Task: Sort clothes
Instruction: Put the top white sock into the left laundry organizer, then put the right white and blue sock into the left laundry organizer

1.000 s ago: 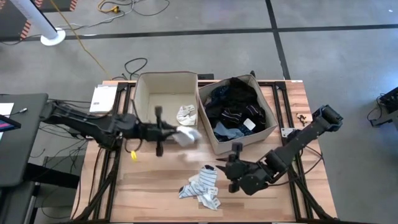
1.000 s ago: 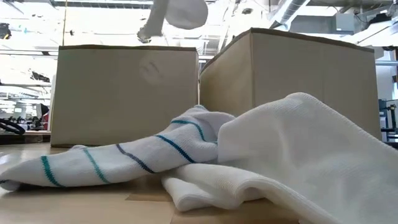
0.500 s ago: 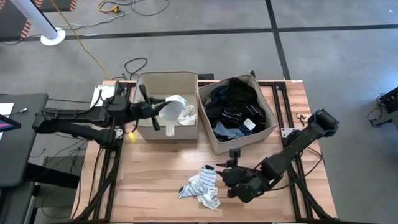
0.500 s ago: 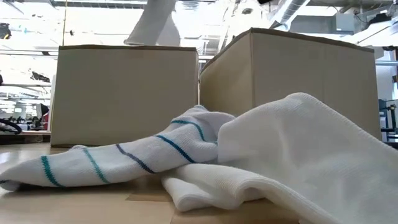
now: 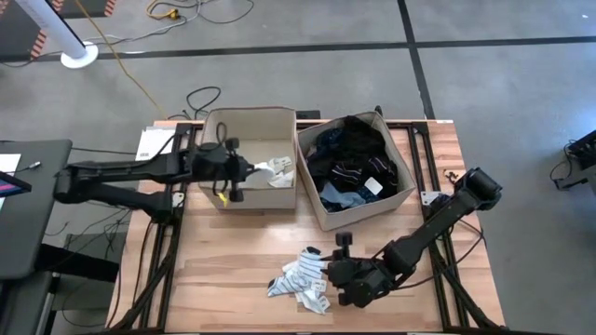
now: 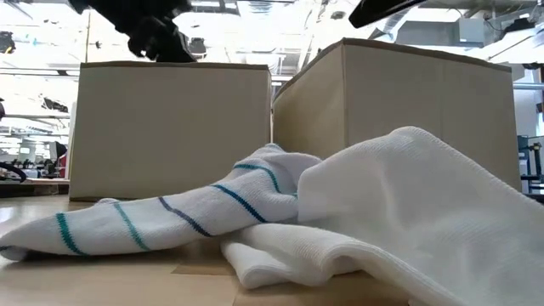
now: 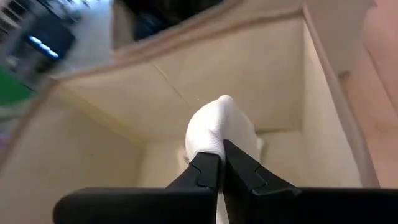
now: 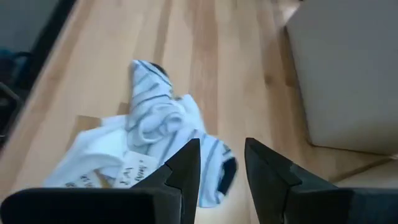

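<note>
Jaws: left gripper [image 7: 221, 163] pinches a white sock [image 7: 219, 124] over the left bin [image 5: 216, 127]; right gripper [image 8: 221, 163], part-open, nears limp striped socks [image 8: 163, 138], best pinched mid-bunch.

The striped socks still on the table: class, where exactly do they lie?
In the high view the striped socks lie on the table's front middle, in front of both bins, with the right gripper just to their right, open.
</note>
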You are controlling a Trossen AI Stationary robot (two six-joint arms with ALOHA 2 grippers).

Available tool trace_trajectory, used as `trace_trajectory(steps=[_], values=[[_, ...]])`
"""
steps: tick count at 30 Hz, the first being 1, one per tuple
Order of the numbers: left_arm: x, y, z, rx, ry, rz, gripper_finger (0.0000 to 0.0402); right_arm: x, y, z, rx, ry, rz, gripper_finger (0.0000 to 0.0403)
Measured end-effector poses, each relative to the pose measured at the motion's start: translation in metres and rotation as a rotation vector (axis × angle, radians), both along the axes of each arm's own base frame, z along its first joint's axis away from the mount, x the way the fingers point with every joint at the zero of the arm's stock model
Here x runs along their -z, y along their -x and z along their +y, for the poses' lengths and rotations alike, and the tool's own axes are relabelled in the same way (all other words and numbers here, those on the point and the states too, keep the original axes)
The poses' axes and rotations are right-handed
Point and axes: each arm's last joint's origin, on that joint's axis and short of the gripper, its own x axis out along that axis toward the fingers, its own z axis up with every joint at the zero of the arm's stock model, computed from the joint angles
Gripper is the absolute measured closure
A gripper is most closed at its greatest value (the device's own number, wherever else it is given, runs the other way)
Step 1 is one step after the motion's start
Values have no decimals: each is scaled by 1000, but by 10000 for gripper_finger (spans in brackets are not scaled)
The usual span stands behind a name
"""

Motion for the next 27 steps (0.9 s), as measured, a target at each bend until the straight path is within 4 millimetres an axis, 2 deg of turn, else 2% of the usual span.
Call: trace_trajectory(steps=[6, 13, 20, 27], values=[[16, -11, 4, -11, 81, 72, 384, -1, -1, 1, -12, -24, -7, 265], [20, -12, 7, -42, 115, 81, 297, 2, -7, 2, -67, -108, 21, 265], [16, -9, 6, -48, 138, 51, 215, 33, -31, 2, -138, -202, 105, 265], [1, -5, 4, -35, 146, -15, 190, 71, -55, 0, -205, -310, 168, 265]])
